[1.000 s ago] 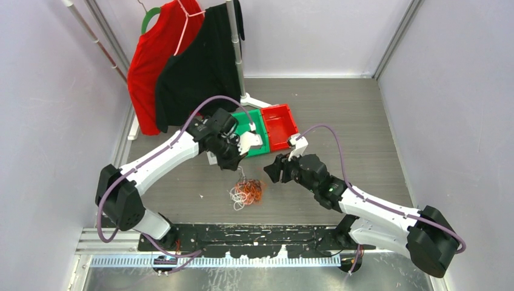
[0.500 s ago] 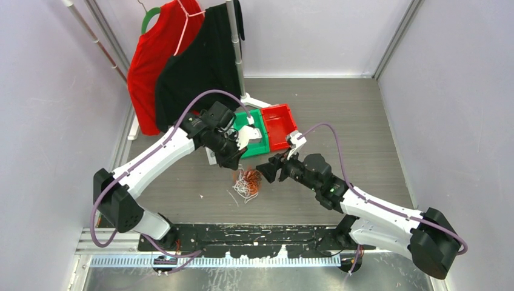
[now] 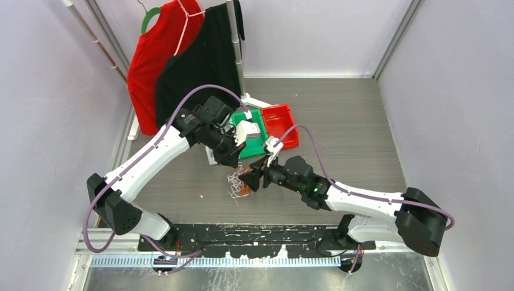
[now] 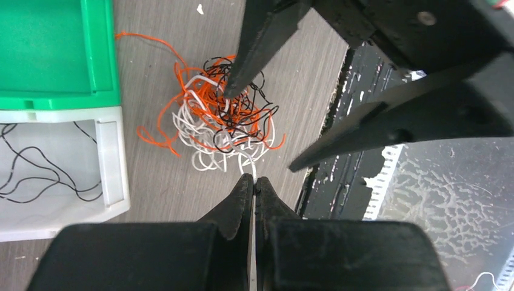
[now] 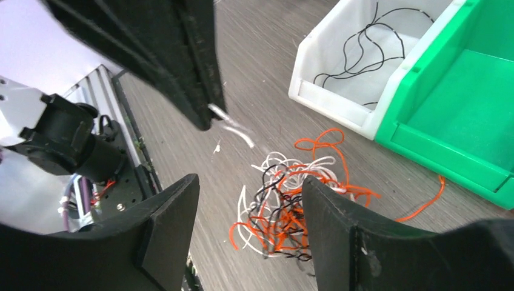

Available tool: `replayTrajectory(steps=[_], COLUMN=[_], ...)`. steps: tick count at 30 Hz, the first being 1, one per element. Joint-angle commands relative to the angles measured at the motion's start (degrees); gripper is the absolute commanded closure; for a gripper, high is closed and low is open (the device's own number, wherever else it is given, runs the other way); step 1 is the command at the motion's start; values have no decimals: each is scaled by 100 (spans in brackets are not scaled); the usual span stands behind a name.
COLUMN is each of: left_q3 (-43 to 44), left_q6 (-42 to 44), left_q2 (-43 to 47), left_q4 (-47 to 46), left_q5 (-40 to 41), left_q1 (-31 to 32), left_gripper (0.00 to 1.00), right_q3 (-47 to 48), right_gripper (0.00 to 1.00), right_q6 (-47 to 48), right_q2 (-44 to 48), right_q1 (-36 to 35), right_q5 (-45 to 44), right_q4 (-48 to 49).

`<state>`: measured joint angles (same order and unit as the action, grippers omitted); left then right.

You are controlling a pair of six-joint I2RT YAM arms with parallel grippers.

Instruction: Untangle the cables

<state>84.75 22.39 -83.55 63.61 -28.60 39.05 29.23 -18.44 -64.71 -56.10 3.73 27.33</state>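
**Tangle of cables** [image 4: 224, 121]: orange, white and black strands snarled into one loose clump. It lies on the grey counter [image 3: 339, 115], just in front of the bins. One orange strand [image 4: 148, 41] trails out of the clump to the wall of the green bin.

**Left pincer** [image 4: 254, 182]: closed, its tips pinching the end of a white cable [image 5: 233, 128] that slopes down into the clump. The tips stand just off the clump's edge.

**Right pincer** [image 5: 248, 182]: open and gripping nothing, with its jaws spread wide above the clump. In the left wrist view one finger [image 4: 254, 54] has its tip above the snarl. The other finger ends beside the clump, clear of the strands.

**White bin** [image 4: 112, 170]: near the clump, holding a few loose black wires [image 4: 36, 173].

**Green bin** [image 4: 54, 54]: set against the white bin, side by side. A red bin [image 3: 282, 124] adjoins its other side.

**Background:** a red shirt [image 3: 145, 60] and a black shirt [image 3: 200, 66] hang from a rack at the far left of the counter.
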Motion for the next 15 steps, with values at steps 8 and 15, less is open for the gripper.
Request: replayTrajectory(steps=[8,15], left_q3=[134,315], left_q6=[126,141], left_q2=[610,669], left_q4=[530,574], left_q5=[-660,-843], left_q1=[58,67], left_gripper=[100,100], right_q3=[425,548], right_gripper=[36,39], right_q6=[450,270], right_q2=[-662,-1113], right_q1=[-111,-134], right_q5=[-585,-616], right_q4=[1084,1477])
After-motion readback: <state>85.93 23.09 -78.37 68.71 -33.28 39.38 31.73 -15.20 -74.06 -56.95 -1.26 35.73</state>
